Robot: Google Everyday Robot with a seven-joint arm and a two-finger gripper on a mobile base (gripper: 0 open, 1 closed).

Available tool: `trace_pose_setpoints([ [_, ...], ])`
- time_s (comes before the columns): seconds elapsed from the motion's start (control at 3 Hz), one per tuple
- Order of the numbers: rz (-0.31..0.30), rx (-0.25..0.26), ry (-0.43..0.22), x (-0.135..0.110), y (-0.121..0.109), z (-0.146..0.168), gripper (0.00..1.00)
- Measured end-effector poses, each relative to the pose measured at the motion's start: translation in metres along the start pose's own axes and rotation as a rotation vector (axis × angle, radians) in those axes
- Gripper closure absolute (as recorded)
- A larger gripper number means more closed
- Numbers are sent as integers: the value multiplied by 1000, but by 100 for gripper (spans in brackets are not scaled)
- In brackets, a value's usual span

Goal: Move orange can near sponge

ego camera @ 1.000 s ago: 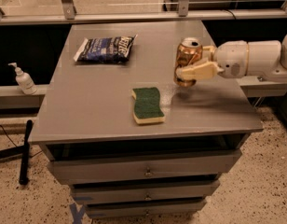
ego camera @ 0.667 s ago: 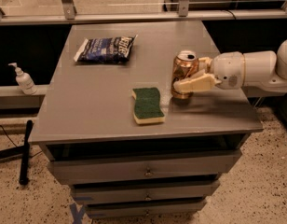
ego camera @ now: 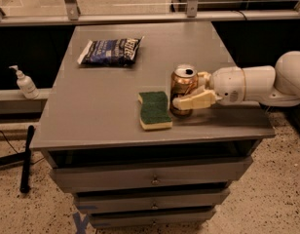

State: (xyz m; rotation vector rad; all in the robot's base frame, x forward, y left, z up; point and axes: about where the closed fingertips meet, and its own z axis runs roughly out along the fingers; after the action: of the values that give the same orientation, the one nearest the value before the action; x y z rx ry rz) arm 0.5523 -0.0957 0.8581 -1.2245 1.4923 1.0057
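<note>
Moved: since the earlier frames, your gripper [ego camera: 188, 90] and the orange can [ego camera: 182, 84] have come left and down the frame, closer to the sponge [ego camera: 155, 110].
Claw: closed around the orange can's middle, one finger across its front and the other behind it; nothing else held.
Orange can: upright, right of centre, just beside the sponge's right edge; you cannot tell whether they touch.
Sponge: flat, green side up, near the front edge of the table [ego camera: 101, 106].
Hidden: far finger mostly behind the can; arm cut off at the right frame edge; can markings unreadable.
Containers: three drawers [ego camera: 152, 179] under the tabletop, shut, contents unseen.
Others: snack bag [ego camera: 111, 51], upper left of the tabletop; pump bottle [ego camera: 25, 83], left edge of frame.
</note>
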Motion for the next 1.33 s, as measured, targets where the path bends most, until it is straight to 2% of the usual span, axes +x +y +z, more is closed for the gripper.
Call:
trace_pose_setpoints([
  [0.33, 0, -2, -1, -1, 1, 0, 82],
  [1.33, -22, -28, -14, -2, 6, 8, 13],
])
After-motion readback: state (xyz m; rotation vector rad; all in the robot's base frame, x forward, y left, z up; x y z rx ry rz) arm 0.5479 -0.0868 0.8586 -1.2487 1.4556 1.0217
